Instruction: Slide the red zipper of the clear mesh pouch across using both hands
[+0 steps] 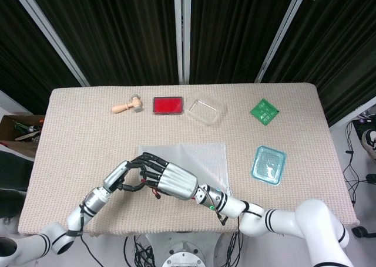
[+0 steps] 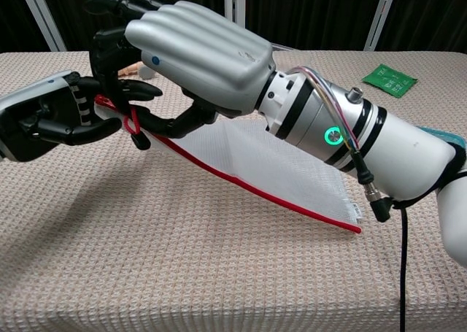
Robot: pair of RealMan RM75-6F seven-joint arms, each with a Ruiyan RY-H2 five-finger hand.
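Note:
The clear mesh pouch (image 1: 197, 161) lies mid-table, its left end lifted off the cloth. Its red zipper (image 2: 252, 192) runs along the near edge down to the right corner. My right hand (image 2: 197, 51) reaches across from the right and hooks the red pull cord with its curled fingers. My left hand (image 2: 51, 117) sits just left of it, fingers holding the pouch's raised left end. In the head view the left hand (image 1: 120, 176) and right hand (image 1: 171, 180) meet at the pouch's left front corner.
Along the back stand a wooden tool (image 1: 127, 107), a red tray (image 1: 168, 105) and a clear container (image 1: 207, 110). A green packet (image 1: 264, 111) lies back right, a teal tray (image 1: 269, 165) right of the pouch. The table's front edge (image 1: 147, 230) is close behind the hands.

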